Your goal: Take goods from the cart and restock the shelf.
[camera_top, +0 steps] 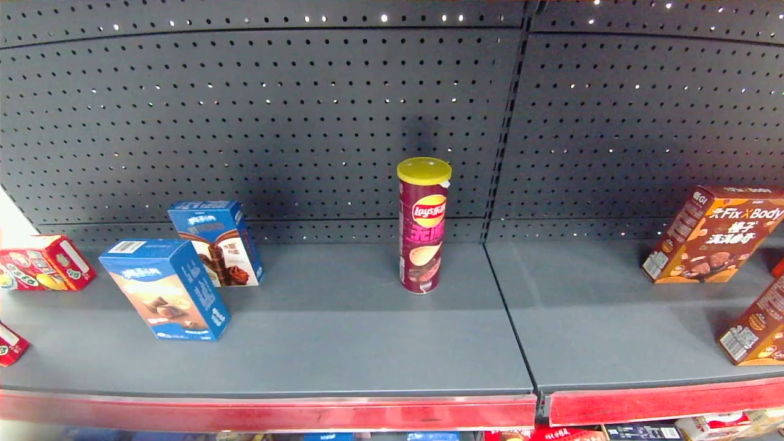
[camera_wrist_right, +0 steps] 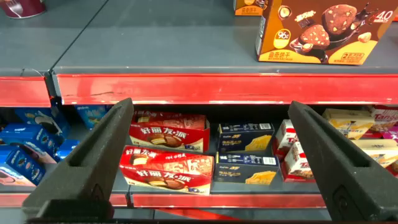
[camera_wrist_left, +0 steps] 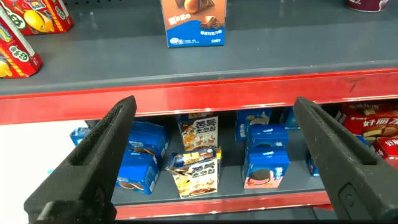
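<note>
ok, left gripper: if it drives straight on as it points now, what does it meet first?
Likely the tilted brown-and-white box on the lower shelf, just under the red shelf edge. Depth is unclear; the left gripper could clip that edge.

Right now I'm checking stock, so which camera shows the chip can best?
The head view: the chip can stands upright on the shelf, seen whole from top to base. Each wrist view catches just the can's base at a picture corner: left wrist, right wrist.
</note>
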Robot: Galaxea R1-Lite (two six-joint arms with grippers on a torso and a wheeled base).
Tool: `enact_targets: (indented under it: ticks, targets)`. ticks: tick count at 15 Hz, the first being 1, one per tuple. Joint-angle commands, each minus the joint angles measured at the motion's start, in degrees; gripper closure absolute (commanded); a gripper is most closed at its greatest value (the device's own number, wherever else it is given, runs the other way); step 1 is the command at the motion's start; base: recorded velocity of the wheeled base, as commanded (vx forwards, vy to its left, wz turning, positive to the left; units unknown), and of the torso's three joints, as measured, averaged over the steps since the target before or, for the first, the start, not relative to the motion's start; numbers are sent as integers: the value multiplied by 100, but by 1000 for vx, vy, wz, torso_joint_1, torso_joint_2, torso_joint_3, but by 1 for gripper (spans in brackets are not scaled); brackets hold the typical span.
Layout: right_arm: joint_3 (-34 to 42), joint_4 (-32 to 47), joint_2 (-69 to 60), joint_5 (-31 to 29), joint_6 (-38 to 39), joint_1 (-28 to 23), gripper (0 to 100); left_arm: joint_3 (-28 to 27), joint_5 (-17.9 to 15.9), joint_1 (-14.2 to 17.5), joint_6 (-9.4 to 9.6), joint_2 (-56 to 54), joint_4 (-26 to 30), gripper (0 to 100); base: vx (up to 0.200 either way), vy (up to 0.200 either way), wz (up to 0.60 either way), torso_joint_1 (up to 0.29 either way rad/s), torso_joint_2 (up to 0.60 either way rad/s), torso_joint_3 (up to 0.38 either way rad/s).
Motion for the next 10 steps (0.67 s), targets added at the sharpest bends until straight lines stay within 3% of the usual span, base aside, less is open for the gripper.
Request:
enact_targets:
  ticks: [1,2,10]
  targets:
    - [0,-11,0,-3,7,-5,0,0,0,0,2,7,-2,0,0,0,0,0,0,0]
    - [0,-11,0,-3,7,4,0,0,0,0,2,7,-2,0,0,0,0,0,0,0]
    - [0,-11,0,-3,7,-5,0,0,0,0,2,7,-2,0,0,0,-600,3,2,1]
